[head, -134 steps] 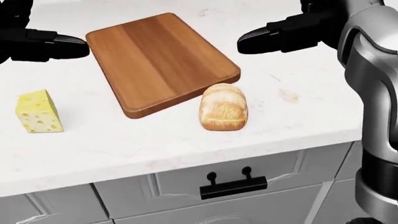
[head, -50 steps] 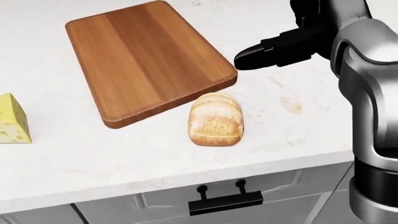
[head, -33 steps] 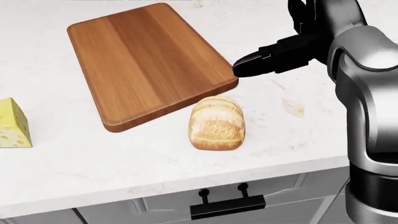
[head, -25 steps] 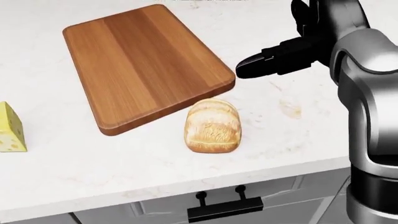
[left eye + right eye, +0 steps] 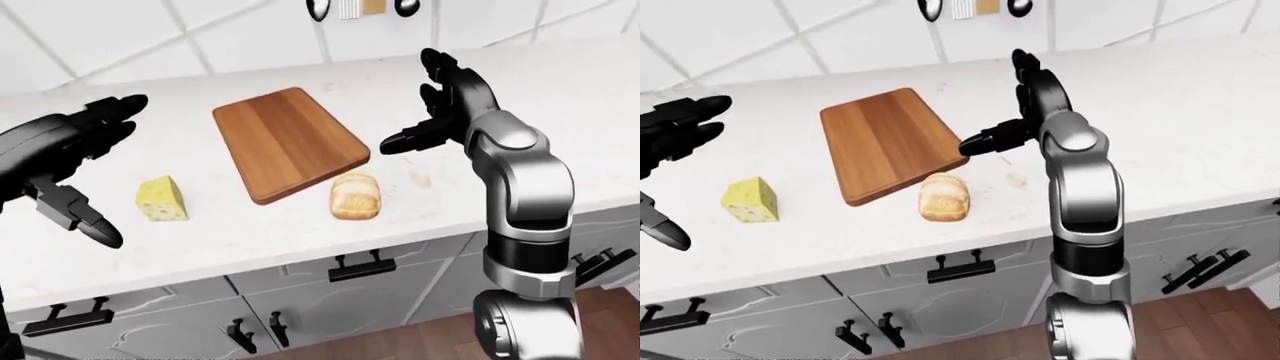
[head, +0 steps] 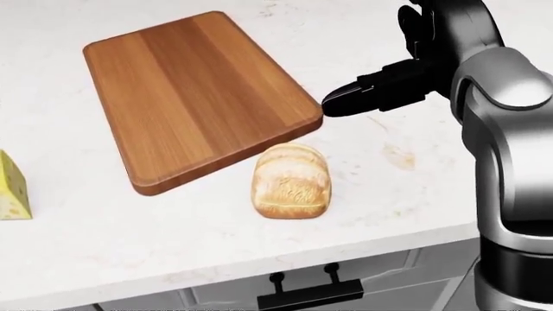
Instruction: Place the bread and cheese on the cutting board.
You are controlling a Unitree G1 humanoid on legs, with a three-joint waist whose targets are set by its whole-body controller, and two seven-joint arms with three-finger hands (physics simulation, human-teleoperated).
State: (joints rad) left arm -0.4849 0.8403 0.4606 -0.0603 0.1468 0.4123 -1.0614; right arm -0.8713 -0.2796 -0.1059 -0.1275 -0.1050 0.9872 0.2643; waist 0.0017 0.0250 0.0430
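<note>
The wooden cutting board (image 6: pixel 194 94) lies slanted on the white counter. The bread loaf (image 6: pixel 291 180) lies on the counter just below the board's lower right corner, off the board. The yellow cheese wedge (image 5: pixel 161 199) stands on the counter left of the board; only its edge shows in the head view (image 6: pixel 10 188). My right hand (image 5: pixel 415 105) is open and empty, hovering right of the board with its thumb pointing at the board's right corner, above the bread. My left hand (image 5: pixel 110 169) is open and empty, raised left of the cheese.
The white marble counter (image 5: pixel 570 97) runs on to the right, with a faint stain (image 6: pixel 399 155) right of the bread. Grey drawers with black handles (image 5: pixel 360 266) sit below the counter edge. A tiled wall rises behind.
The head view has shifted right and closer, so the cheese slid to the left edge and the left hand left that view. My right hand moved slightly left toward the board's corner, still open.
</note>
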